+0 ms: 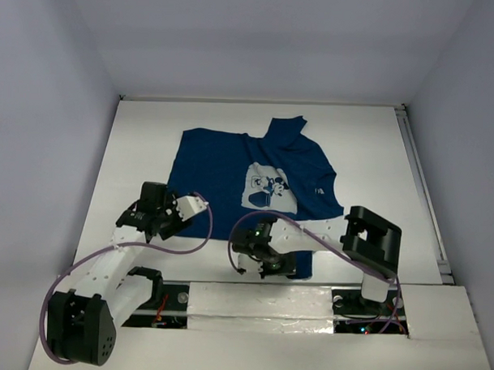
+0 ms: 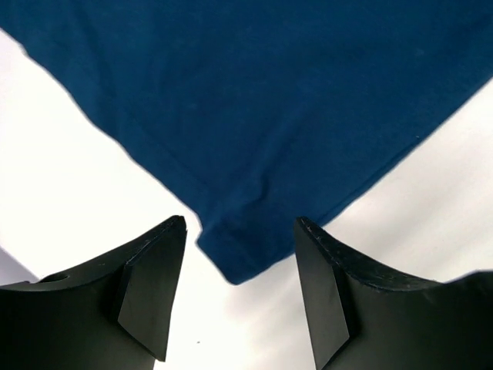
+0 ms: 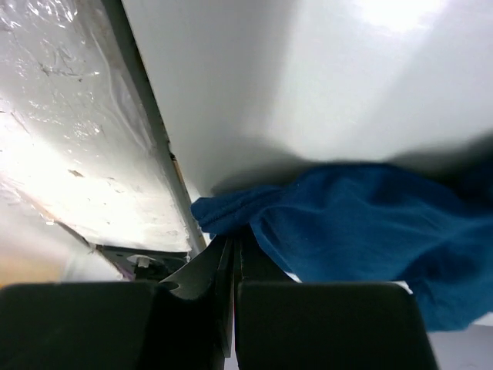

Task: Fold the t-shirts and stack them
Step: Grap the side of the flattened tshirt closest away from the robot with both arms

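White table [image 1: 142, 161], pale walls [image 1: 39, 105], shiny foil-wrapped strip [image 1: 259, 303] along near edge.

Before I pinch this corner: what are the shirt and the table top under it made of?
The t-shirt looks like soft matte knit cloth, probably cotton: it wrinkles and has a stitched hem. The table looks like a smooth, hard white board, faintly glossy from its soft light patches; the exact material cannot be told.

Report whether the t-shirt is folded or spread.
Mostly spread: the t-shirt lies flat, print up, with one edge bunched at the right gripper.
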Tool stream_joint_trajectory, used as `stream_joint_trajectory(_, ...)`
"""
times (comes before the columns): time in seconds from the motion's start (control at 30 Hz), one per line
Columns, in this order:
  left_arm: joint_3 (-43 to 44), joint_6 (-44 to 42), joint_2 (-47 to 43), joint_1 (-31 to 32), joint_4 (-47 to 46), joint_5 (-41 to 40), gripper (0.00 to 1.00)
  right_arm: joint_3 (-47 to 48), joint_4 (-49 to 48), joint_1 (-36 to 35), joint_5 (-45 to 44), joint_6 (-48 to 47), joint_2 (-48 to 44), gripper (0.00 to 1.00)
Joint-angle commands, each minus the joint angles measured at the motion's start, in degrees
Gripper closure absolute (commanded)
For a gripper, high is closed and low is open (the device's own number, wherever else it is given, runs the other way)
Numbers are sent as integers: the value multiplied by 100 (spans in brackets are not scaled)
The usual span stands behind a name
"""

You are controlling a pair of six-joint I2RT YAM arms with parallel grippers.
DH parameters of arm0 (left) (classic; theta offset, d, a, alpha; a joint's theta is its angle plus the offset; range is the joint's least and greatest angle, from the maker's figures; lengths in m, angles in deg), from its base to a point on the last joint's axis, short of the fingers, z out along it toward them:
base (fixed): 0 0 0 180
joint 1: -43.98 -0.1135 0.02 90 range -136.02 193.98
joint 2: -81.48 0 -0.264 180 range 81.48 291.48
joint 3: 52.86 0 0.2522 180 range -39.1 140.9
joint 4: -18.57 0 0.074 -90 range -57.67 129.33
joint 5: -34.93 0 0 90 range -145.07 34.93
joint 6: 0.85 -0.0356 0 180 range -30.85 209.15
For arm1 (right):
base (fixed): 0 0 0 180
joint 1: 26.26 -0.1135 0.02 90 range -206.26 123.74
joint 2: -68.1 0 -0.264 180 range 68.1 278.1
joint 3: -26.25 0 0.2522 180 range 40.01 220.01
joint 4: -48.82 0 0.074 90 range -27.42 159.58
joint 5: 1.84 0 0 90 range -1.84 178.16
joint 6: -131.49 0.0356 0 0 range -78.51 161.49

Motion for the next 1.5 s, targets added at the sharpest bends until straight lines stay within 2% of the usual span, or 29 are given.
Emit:
stream_joint_trajectory(0.0,-92,-101,77,-20,76,205,44,199,-191,66,-168,143,-389,100)
stream_joint_trajectory(0.27,-329,-206,410,-20,-249,162,44,-12,-209,181,-159,91,-512,100)
stream_joint_trajectory(0.4,-268,-259,595,-20,-92,223,43,-56,-200,242,-168,64,-608,100)
stream_joint_trajectory(0.5,-215,-312,517,-20,-91,179,41,-108,-244,242,-159,29,-582,100)
stream_joint_trajectory(0.53,-232,-286,473,-20,-196,127,34,-117,-279,242,-151,20,-547,100)
stream_joint_trajectory(0.63,-303,-233,472,-20,-504,-31,32,-117,-305,242,-80,11,-521,100)
stream_joint_trajectory(0.8,-189,-163,972,-20,-365,179,33,-161,-340,242,-89,-6,-538,100)
stream_joint_trajectory(1.0,-83,-215,1386,-20,-38,504,38,-161,-340,347,-142,-32,-565,100)
stream_joint_trajectory(1.07,-57,-233,1351,-20,-73,487,48,-188,-367,400,-221,-15,-591,100)
stream_joint_trajectory(1.1,-22,-241,1264,-73,-48,522,57,-196,-384,487,-290,-6,-617,100)
stream_joint_trajectory(1.13,13,-268,1211,-73,22,557,70,-196,-402,540,-326,3,-678,100)
stream_joint_trajectory(1.2,163,-303,1141,-73,267,636,81,-188,-428,707,-448,11,-758,100)
stream_joint_trajectory(1.23,215,-329,1149,-73,365,628,90,-179,-437,769,-519,20,-802,100)
stream_joint_trajectory(1.33,365,-426,1158,-135,629,522,96,-118,-420,1093,-695,12,-1030,100)
stream_joint_trajectory(1.47,575,-540,1035,-187,910,487,95,-12,-280,1454,-766,-85,-1460,100)
